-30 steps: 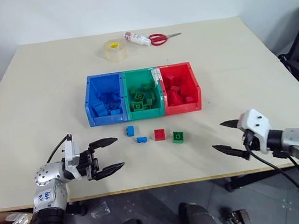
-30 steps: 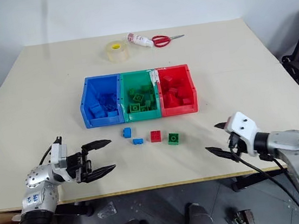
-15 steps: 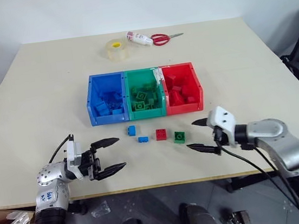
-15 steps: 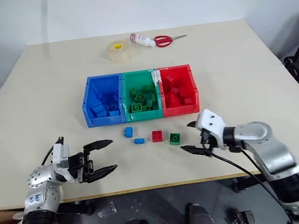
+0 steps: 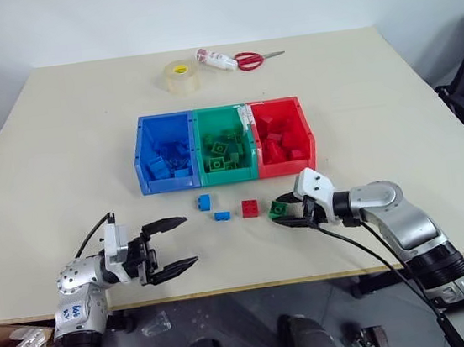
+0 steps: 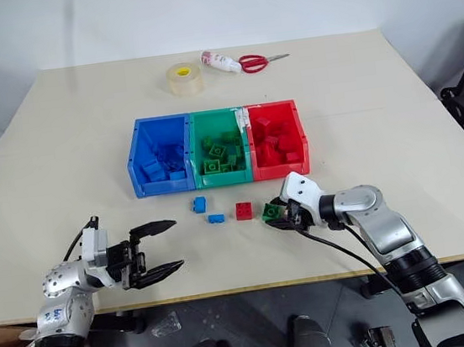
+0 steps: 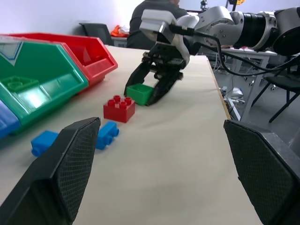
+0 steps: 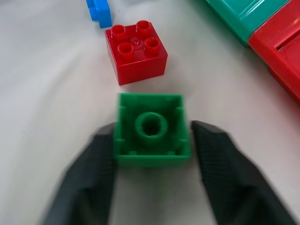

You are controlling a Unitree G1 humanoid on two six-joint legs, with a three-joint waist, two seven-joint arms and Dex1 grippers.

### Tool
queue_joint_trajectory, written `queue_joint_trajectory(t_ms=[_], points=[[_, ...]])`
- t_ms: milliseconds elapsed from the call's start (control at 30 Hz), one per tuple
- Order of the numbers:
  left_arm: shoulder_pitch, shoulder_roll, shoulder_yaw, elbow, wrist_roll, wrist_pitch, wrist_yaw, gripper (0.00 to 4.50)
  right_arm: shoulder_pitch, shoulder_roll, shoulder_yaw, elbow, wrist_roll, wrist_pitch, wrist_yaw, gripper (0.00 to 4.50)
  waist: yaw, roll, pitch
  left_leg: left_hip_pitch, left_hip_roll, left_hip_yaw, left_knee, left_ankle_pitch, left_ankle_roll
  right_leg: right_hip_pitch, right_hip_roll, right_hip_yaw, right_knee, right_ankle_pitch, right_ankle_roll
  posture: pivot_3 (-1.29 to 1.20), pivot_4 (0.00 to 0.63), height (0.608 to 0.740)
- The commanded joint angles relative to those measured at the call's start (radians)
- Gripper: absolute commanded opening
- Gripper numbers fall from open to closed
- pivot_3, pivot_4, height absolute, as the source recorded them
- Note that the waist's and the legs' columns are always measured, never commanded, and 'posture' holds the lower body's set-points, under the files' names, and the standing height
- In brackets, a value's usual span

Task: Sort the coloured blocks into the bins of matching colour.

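Right claw (image 6: 276,215) pinching the green block (image 8: 151,130) by two opposite sides, hollow underside tipped toward the wrist — apparently gripped for a lift to the green bin (image 5: 226,149) just behind. Beside it on the worktop (image 5: 376,105), red block (image 5: 250,208) and two blue blocks (image 5: 213,209), unsorted. Left claw (image 5: 172,247) spread wide and empty, parked near the worktop's front edge — presumably waiting.

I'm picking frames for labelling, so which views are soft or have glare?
Right wrist view: the green block and gripper fingers are smeared, the red block sharper. Left wrist view: near fingers soft, a bright sheen on the green bin. Left eye view: evenly lit and sharp, soft shadows.
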Motion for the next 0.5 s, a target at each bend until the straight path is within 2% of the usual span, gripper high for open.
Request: queue_joint_trajectory(t_ms=[33,233,500], points=[[0.008,0.002,0.010,-0.036,-0.012,-0.005,0.007,4.50,-0.014,-0.008,-0.050,-0.073,0.034,0.022,-0.004,1.47,0.000,0.000,0.000,0.000,0.000,0.000,0.000,0.000,0.000,0.000,0.000,0.000,0.000,0.000,0.000,0.00,0.150,0.740],[-0.009,-0.005,0.003,-0.014,-0.007,-0.009,0.009,4.50,-0.193,0.073,-0.067,-0.014,0.037,0.041,-0.063,1.47,-0.004,0.000,0.000,0.000,0.000,0.000,0.000,0.000,0.000,0.000,0.000,0.000,0.001,0.000,0.000,0.00,0.150,0.740],[-0.032,-0.019,-0.008,0.002,0.001,-0.017,0.012,4.50,-0.488,0.274,-0.045,0.399,-0.063,-0.164,-0.184,1.47,-0.003,0.000,0.000,0.000,0.001,0.001,0.000,0.000,-0.001,-0.001,0.001,0.000,0.001,0.000,-0.001,0.00,0.150,0.740]])
